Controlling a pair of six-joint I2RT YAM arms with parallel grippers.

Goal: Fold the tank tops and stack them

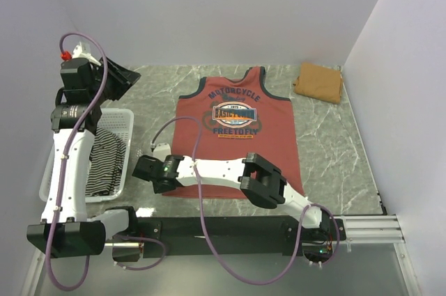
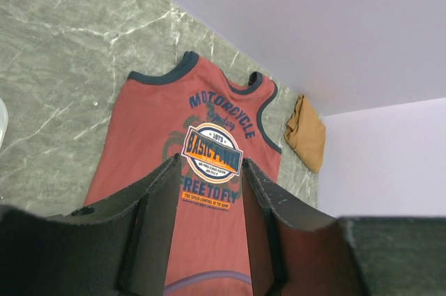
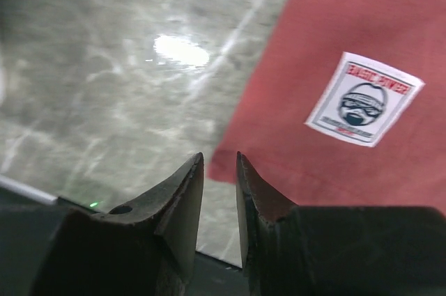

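Observation:
The rust-red tank top [image 1: 237,136] lies spread flat mid-table, print up; the left wrist view looks down on this rust-red top [image 2: 174,122]. A folded tan tank top [image 1: 318,81] sits at the back right, seen as a tan bundle [image 2: 306,132] from the left wrist. The striped tank top [image 1: 111,158] is heaped in the basket. My right gripper [image 1: 148,168] is low at the red top's near-left hem corner [image 3: 226,167]; its jaws [image 3: 219,157] stand a narrow gap apart, the corner just at the tips. My left gripper [image 1: 120,80] hangs high at the back left, open [image 2: 209,164] and empty.
A white mesh basket [image 1: 129,136] stands at the left beside the left arm. The right arm lies across the table's near edge. White walls close in the back and both sides. A white label [image 3: 364,98] is sewn near the red top's hem.

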